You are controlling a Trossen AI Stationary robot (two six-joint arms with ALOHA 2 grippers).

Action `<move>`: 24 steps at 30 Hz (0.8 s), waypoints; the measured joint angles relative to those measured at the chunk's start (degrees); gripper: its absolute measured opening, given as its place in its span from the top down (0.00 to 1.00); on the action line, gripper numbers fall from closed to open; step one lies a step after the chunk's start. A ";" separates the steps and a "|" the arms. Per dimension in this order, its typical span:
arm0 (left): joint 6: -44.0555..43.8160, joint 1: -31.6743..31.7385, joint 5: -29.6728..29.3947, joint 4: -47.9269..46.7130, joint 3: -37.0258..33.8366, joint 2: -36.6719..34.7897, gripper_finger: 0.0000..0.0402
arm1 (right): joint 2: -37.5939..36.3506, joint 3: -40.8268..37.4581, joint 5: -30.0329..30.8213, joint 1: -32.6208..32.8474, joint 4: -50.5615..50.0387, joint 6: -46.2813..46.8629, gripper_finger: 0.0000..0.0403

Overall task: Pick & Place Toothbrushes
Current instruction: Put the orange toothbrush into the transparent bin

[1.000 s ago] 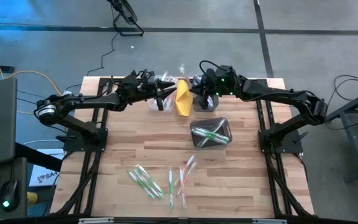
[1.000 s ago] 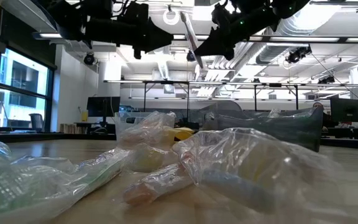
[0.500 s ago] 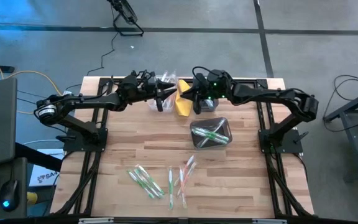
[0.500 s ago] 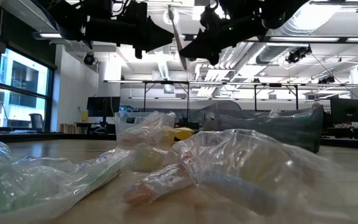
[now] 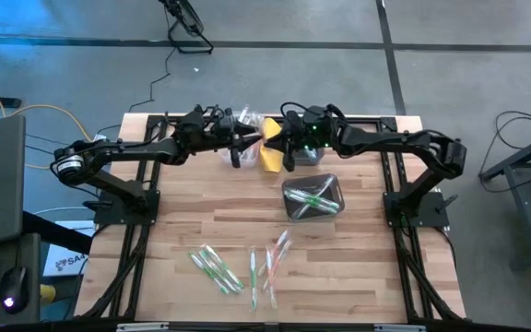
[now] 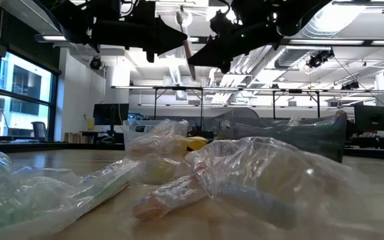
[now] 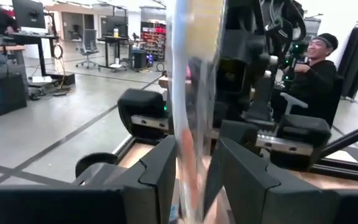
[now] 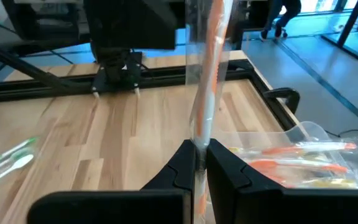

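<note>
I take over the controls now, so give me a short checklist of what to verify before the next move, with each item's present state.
1. Right claw shut on a wrapped orange toothbrush: ok.
2. Left claw gripping the clear wrapper that runs between its fingers: cannot tell, its fingers stand partly apart around it.
3. Both claws lifted well above the table, at its far edge: ok.
4. Grey bin within sight, green toothbrushes already in it: ok.
5. More packaged toothbrushes waiting at the near edge: ok.
6. Yellow pack lies under the claws: cannot tell whether it interferes.
</note>
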 joint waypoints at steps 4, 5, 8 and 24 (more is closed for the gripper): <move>-0.17 0.00 -0.05 0.22 0.01 0.00 0.71 | 1.70 -0.02 -1.63 0.39 0.97 0.01 0.97; -0.17 0.00 -0.05 0.23 0.01 0.00 0.71 | 1.81 -0.02 -1.60 0.44 1.13 0.01 0.97; -0.17 0.00 -0.07 0.64 0.01 0.00 0.71 | 1.77 -0.02 -1.45 0.52 1.45 0.00 0.97; -1.95 -0.02 -0.23 0.48 0.03 0.00 0.95 | 1.74 -0.02 -1.09 0.52 1.89 -0.35 0.97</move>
